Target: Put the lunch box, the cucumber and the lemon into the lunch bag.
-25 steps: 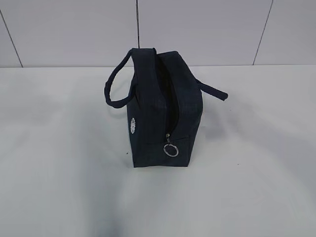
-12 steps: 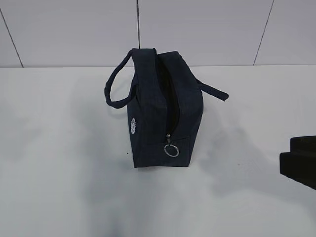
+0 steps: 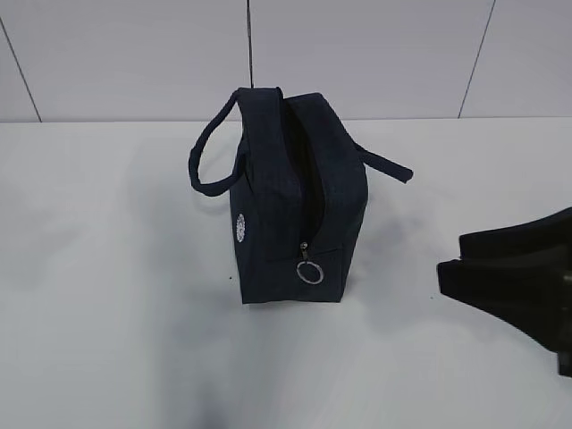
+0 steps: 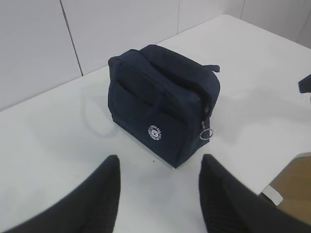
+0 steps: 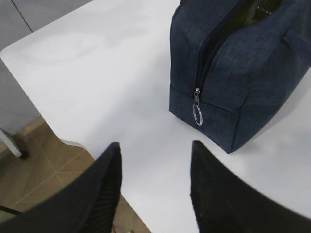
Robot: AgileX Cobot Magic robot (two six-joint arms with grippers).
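At centre tabletop [image 3: 107, 340], the lunch bag [image 3: 299, 201] stands unzipped for loading; right gripper [image 5: 154, 187] and left gripper [image 4: 159, 194] fingers spread, empty.

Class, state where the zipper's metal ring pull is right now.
The ring pull hangs at the near end of the lunch bag, centre of the exterior view, low on the end panel, left of the right gripper.

Plain white matte table [image 3: 107, 295], rounded corner in right wrist view; dark navy boxy fabric lunch bag [image 3: 290, 201] stands upright directly on it, near middle, top zipper open.
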